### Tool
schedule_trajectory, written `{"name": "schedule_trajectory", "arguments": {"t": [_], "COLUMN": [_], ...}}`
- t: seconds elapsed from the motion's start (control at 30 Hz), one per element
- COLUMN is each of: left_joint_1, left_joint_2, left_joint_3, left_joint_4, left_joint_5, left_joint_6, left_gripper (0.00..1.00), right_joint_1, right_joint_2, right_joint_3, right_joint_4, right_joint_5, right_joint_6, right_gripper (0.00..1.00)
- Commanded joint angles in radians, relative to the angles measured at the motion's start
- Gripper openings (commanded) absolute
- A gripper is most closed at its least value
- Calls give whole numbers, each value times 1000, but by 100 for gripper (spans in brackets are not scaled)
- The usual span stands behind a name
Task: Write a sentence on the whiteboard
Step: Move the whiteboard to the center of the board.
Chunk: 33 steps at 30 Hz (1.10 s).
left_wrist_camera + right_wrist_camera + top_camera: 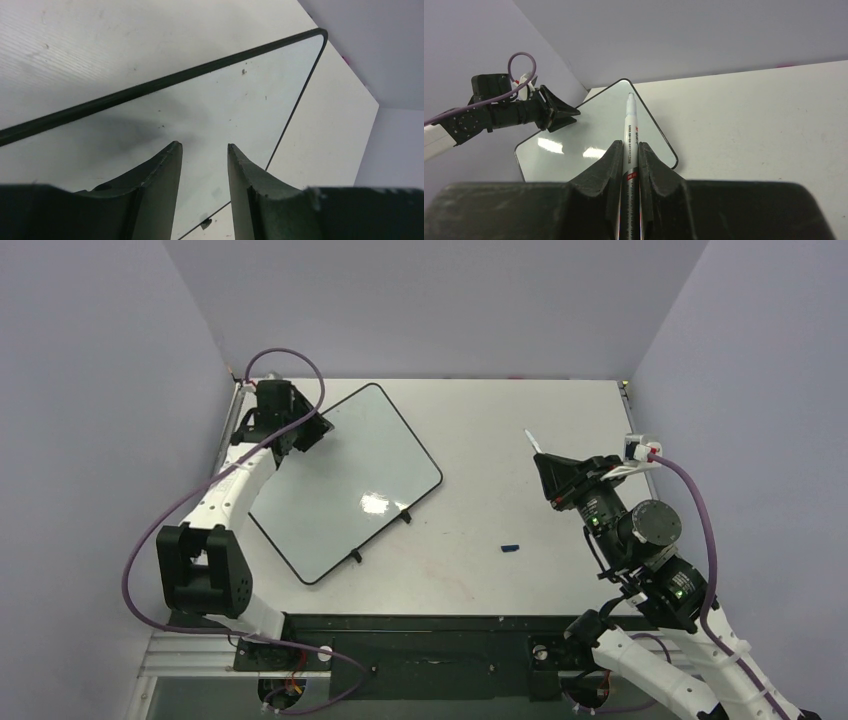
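Note:
The whiteboard (340,490) lies turned at an angle on the left half of the table, glossy white with a thin black rim. Its surface is blank and no sentence is in view. My left gripper (318,430) is over the board's far left edge, open, with only bare board (215,105) showing between its fingers (204,146). My right gripper (545,462) is raised above the table to the right of the board, shut on a white marker (630,117). The marker's uncapped tip (528,434) points away from the arm toward the board (594,135).
A small blue cap (511,548) lies on the matte tabletop between the board and the right arm. The board's small black feet (407,513) stick out along its near right edge. Purple walls close in the table on three sides.

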Motion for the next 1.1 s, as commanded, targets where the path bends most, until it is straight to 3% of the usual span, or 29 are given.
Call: {"name": "schedule_trajectory", "arguments": {"t": [0.0,0.1,0.43,0.8,1.07], "left_joint_1": [-16,7,196,429,505], "left_joint_2": [-40,-32,-98,-248,-256], "left_joint_3": [21,94,199,-34,-59], "left_joint_4": [-72,-130,-235,-263,-260], "left_joint_5": [1,-33,26,-25,-12], "left_joint_6": [7,99,191,201,212], "left_gripper": [38,50,69,78,81], "right_joint_1": [-3,-4,-3,-3,-4], "right_joint_2": [-13,-22,-8,5,-1], "right_joint_3": [3,2,9,1,2], "right_joint_4": [10,6,5,21,17], "right_joint_5": [6,10,4,-28,-27], "right_joint_6": [7,7,15,28,26], "right_gripper": [0,0,0,0,0]}}
